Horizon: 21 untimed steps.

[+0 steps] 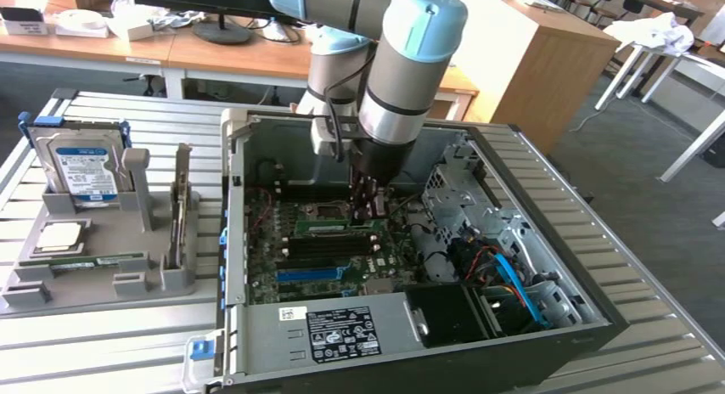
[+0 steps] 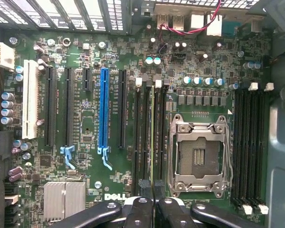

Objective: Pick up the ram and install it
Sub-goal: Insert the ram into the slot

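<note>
The gripper (image 2: 154,209) has its jaws pinched on the ram (image 2: 154,137), gripping the top edge of the thin green stick. The stick stands on edge among the black memory slots (image 2: 138,137), just beside the empty processor socket (image 2: 198,156). Whether its lower edge has entered a slot cannot be told.

For a good seating:
- Align the stick parallel with the slot along its full length.
- Confirm the white end latches (image 2: 157,83) stand open.
- Press straight down with even force and no tilt, so the motherboard (image 2: 85,57) is not strained.
</note>
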Available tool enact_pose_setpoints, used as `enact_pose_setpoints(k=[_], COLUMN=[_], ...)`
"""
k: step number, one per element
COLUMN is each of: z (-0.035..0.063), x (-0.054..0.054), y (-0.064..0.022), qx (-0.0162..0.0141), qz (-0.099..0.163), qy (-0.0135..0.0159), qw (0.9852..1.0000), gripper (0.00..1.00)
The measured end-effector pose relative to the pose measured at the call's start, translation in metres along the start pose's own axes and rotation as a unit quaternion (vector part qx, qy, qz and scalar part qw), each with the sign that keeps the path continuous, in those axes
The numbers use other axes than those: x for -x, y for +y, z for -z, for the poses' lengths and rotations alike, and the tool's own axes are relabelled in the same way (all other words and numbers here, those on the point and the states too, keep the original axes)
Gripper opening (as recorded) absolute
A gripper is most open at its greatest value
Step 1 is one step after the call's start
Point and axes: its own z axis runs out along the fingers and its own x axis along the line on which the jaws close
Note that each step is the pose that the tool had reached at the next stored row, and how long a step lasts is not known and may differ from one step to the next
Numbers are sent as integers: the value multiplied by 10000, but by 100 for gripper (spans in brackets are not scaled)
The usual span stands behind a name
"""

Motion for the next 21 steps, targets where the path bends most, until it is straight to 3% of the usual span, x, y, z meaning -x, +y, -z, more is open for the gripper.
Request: enact_pose_setpoints(k=[21], z=[8], x=[-132], y=[2], qx=[-1], qz=[-1], qy=[-3], qw=[10000], gripper=[12])
